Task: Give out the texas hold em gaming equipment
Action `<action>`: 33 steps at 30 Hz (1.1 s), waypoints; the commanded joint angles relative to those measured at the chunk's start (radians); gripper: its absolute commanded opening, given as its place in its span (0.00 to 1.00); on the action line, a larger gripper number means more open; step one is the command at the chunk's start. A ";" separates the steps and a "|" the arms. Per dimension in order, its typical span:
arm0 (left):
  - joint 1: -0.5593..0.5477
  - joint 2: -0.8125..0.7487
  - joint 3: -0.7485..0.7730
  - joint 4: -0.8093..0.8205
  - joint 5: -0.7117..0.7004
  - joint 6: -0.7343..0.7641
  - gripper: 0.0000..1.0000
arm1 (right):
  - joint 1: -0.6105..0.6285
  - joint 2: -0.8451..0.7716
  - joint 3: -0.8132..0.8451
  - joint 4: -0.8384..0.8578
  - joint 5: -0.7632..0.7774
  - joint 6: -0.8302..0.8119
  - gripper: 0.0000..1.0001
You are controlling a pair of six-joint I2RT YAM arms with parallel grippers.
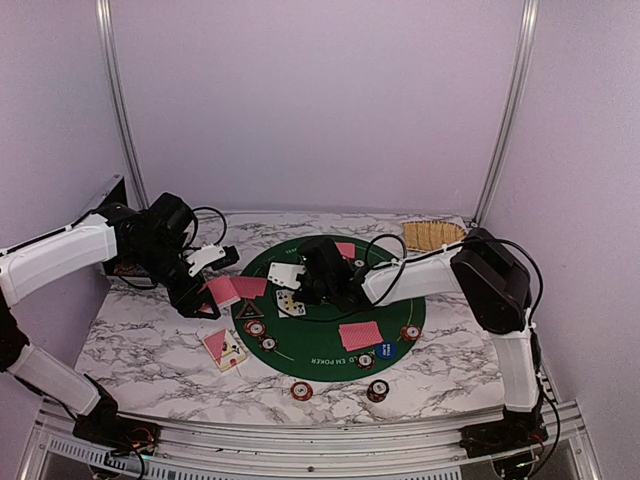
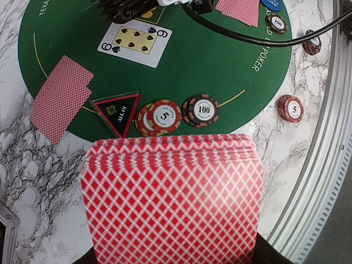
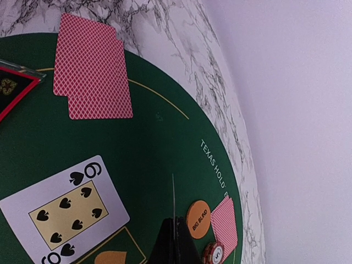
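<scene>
**Deck waits at the mat's left rim**

Just off the near rim of the round green mat [image 1: 390, 300], red-and-white poker chips [image 1: 302, 390] sit on the marble bench [image 1: 140, 345]. At the mat's left rim, the left fingers [image 1: 207, 300] clamp the red-backed card deck [image 2: 170, 198], its long axis pointing onto the mat. Over the mat's centre, the right fingers [image 3: 169, 250] are pressed shut beside the face-up six of spades [image 3: 66, 212], probably nearer for taking a card.

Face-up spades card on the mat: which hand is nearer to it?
Right. The right hand hovers just beside the spades card; the left hand, gripping the deck, is beyond the mat's left edge.
</scene>
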 commanded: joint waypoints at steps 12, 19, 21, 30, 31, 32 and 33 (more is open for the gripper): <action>0.005 -0.024 0.001 -0.017 0.015 -0.010 0.00 | 0.017 0.011 -0.025 -0.114 -0.109 0.054 0.11; 0.005 -0.028 0.002 -0.017 0.014 -0.013 0.00 | 0.016 0.004 -0.030 -0.153 -0.137 0.076 0.19; 0.005 -0.027 0.001 -0.017 0.015 -0.013 0.00 | 0.016 0.004 -0.027 -0.169 -0.144 0.085 0.23; 0.005 -0.024 0.008 -0.017 0.016 -0.013 0.00 | 0.016 -0.024 -0.022 -0.248 -0.202 0.130 0.47; 0.005 -0.022 0.008 -0.016 0.018 -0.013 0.00 | 0.016 -0.028 -0.019 -0.260 -0.204 0.132 0.49; 0.005 -0.021 0.010 -0.017 0.018 -0.013 0.00 | 0.016 -0.029 -0.016 -0.270 -0.207 0.135 0.51; 0.005 -0.021 0.011 -0.017 0.018 -0.013 0.00 | 0.015 -0.032 -0.014 -0.282 -0.212 0.135 0.52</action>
